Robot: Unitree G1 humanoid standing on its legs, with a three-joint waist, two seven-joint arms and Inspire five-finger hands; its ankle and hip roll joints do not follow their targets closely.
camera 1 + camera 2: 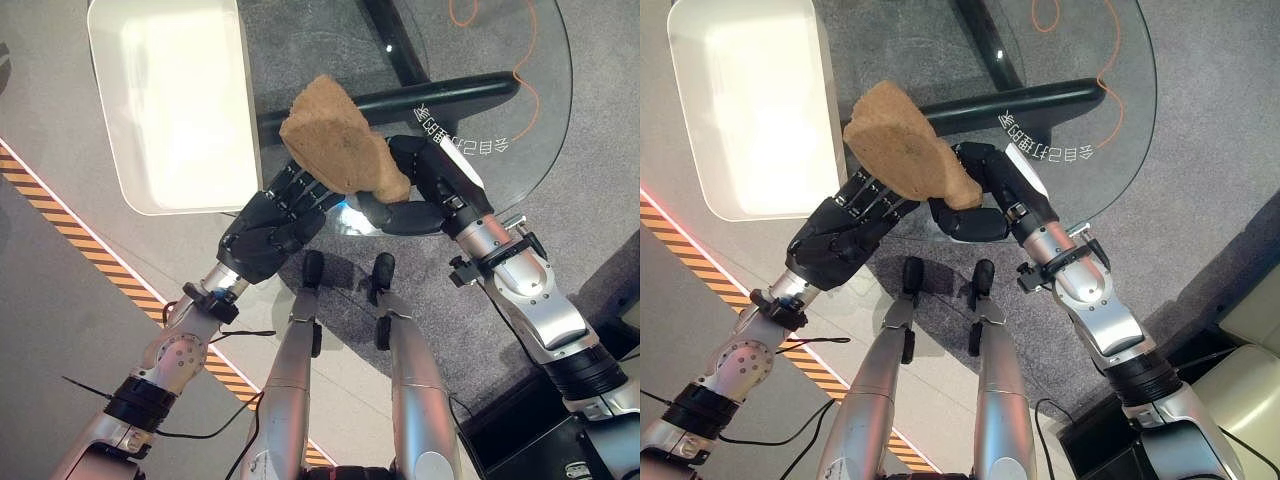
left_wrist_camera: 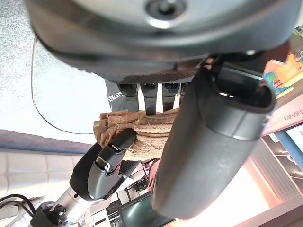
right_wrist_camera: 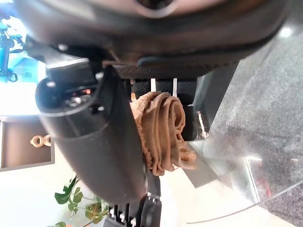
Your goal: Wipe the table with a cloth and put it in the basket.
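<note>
**Holding the cloth over the glass bench**

The right hand has its fingers closed on, and the open left hand (image 1: 268, 228) supports, a bunched brown cloth (image 1: 340, 140), raised above the near edge of the round glass bench (image 1: 520, 130). A white basket (image 1: 170, 110) sits just beside the cloth, to the robot's left.

Grey carpet floor (image 1: 60, 60), black-and-orange hazard tape (image 1: 100, 265), thin orange cord (image 1: 520, 75)

The cloth (image 1: 340, 135) hides both hands' fingertips (grip unclear), basket (image 1: 175, 100) cropped
</note>
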